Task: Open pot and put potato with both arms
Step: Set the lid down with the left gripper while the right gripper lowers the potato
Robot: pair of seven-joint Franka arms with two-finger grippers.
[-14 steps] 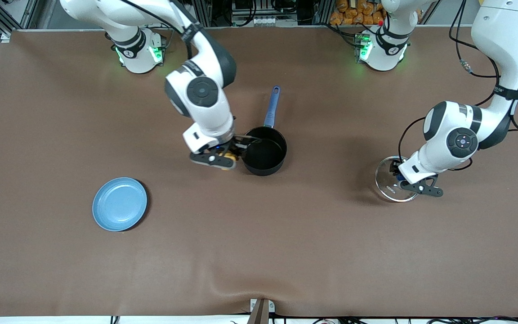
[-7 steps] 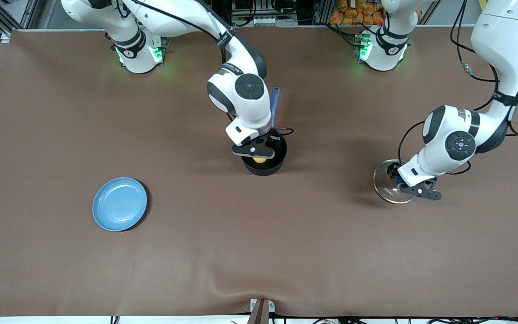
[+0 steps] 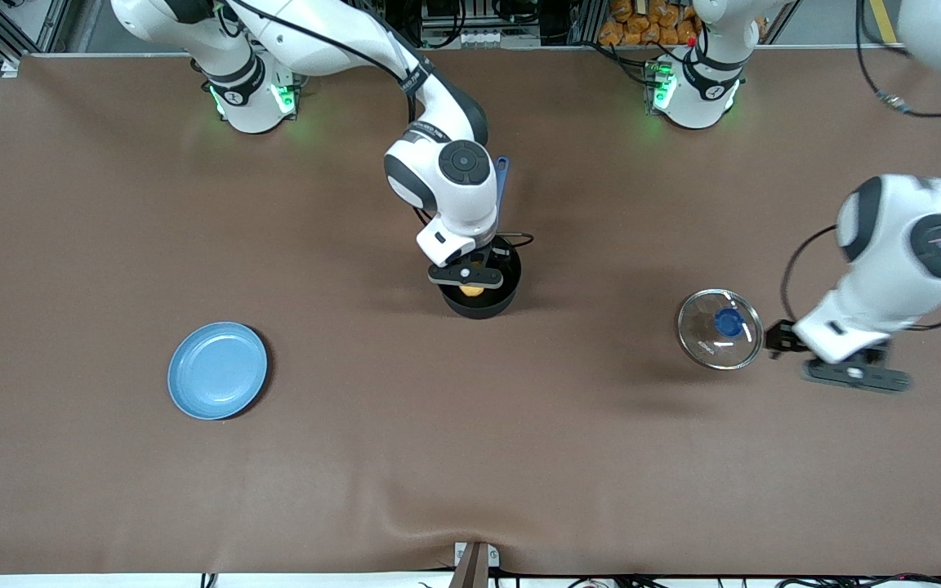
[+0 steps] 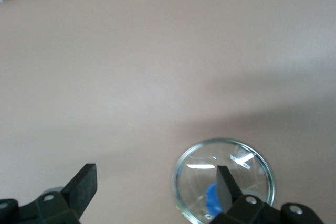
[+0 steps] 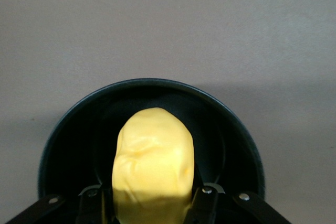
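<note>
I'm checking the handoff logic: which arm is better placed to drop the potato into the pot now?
The right arm. Its claw is shut on the lumpy yellow potato directly over the open black saucepan. The left claw is open and empty, beside the clear glass lid lying on the table.

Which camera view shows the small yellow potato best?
The right wrist view: the small yellow potato fills its centre, over the black pot. The front view shows only a yellow speck; the left wrist view shows none.

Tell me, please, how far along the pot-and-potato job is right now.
Done: the lid lies on the table, off the pot, and the open left pincer is beside it. In hand: the right pincer holds the potato over the pot. Left: releasing it inside.
</note>
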